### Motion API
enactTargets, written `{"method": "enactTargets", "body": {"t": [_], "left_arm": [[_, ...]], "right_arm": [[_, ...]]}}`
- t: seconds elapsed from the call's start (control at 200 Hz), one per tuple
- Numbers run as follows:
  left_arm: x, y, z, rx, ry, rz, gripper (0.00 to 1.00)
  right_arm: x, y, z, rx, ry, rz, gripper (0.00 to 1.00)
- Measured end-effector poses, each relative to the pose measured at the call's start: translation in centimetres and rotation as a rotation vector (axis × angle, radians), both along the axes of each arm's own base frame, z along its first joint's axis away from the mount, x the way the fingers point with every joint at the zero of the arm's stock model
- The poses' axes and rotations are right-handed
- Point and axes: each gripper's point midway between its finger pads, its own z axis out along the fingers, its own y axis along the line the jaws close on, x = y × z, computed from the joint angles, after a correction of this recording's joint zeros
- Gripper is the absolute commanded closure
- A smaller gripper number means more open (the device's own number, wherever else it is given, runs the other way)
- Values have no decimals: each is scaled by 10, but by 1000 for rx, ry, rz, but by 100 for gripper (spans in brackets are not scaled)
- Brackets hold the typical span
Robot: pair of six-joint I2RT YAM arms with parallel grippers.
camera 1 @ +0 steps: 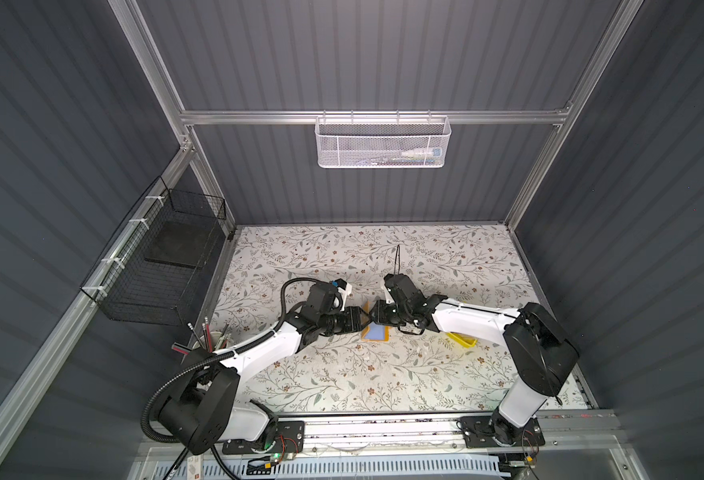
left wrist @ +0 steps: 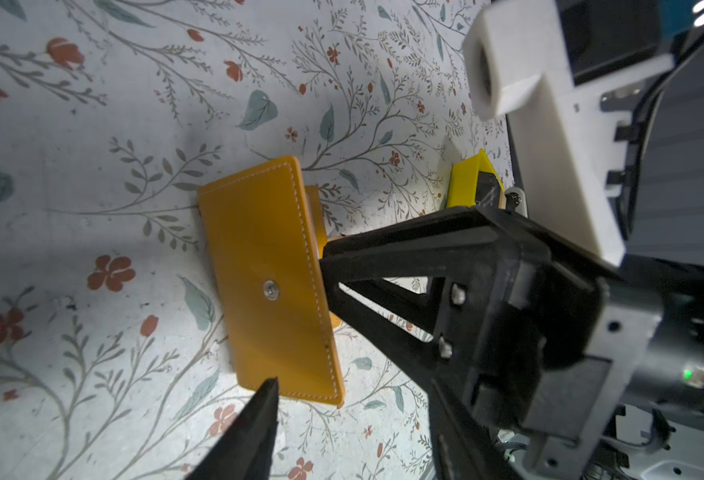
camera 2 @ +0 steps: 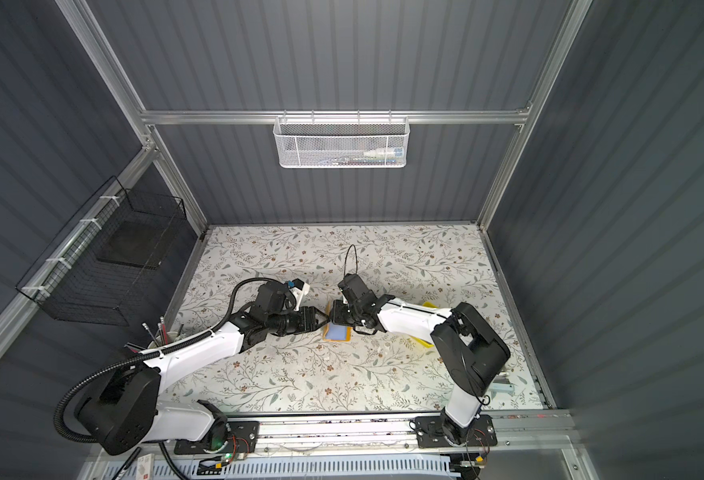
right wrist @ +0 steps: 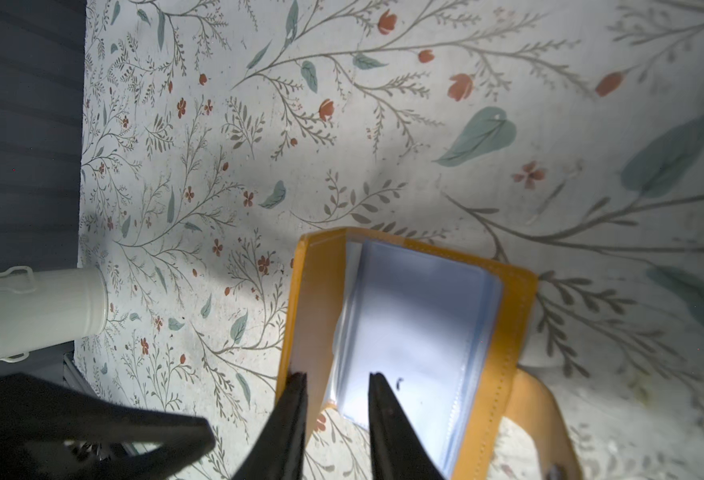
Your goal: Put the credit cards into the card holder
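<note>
Top views, table [camera 1: 342, 374]: floral surface; both arms meet at its middle, over the card holder [camera 1: 377, 332].
card holder: lies open between the two grippers, its long axis running from the robot's side toward the back wall. One cover lies flat with the bluish sleeve pages [right wrist: 416, 324] facing up. The standing cover [left wrist: 267, 274] is up on edge on the left arm's side.
yellow tray [camera 1: 466, 340]: on the right arm's side, partly under that forearm, well apart from the card holder.
credit cards [left wrist: 487, 187]: probably the dark flat thing in the yellow tray, seen in the left wrist view; too small to be sure. The visible sleeve page looks empty.
left gripper [left wrist: 299, 322]: fingers spread, both tips clear of the standing cover, nothing pinched.
right gripper [right wrist: 337, 376]: fingers parted over the open card holder, not squeezing it.
deciding relation: the cards lie to the right of the card holder, so the right arm looks nearer to fetch one. The left arm looks placed to prop the cover.
</note>
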Motion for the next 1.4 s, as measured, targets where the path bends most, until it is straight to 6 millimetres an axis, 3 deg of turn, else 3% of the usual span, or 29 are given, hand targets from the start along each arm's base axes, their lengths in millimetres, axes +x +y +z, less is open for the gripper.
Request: {"method": "enactTargets", "body": {"t": [0.205, 0.325, 0.725, 1.006, 1.131, 1.401], "left_arm": [[0, 5, -4, 17, 16, 14, 55], [0, 6, -6, 22, 22, 16, 55], [-5, 16, -36, 120, 79, 17, 54], [-5, 15, -39, 128, 82, 4, 48], [-6, 15, -39, 133, 81, -11, 44], [-4, 14, -39, 175, 69, -22, 44]], "right_arm": [[-2, 8, -17, -39, 32, 17, 57], [-4, 10, -24, -53, 51, 18, 58], [-3, 13, -28, -53, 68, 4, 57], [-3, 13, -28, -51, 68, 2, 54], [-1, 14, -27, -46, 60, -2, 55], [2, 20, -21, -9, 43, 1, 67]]}}
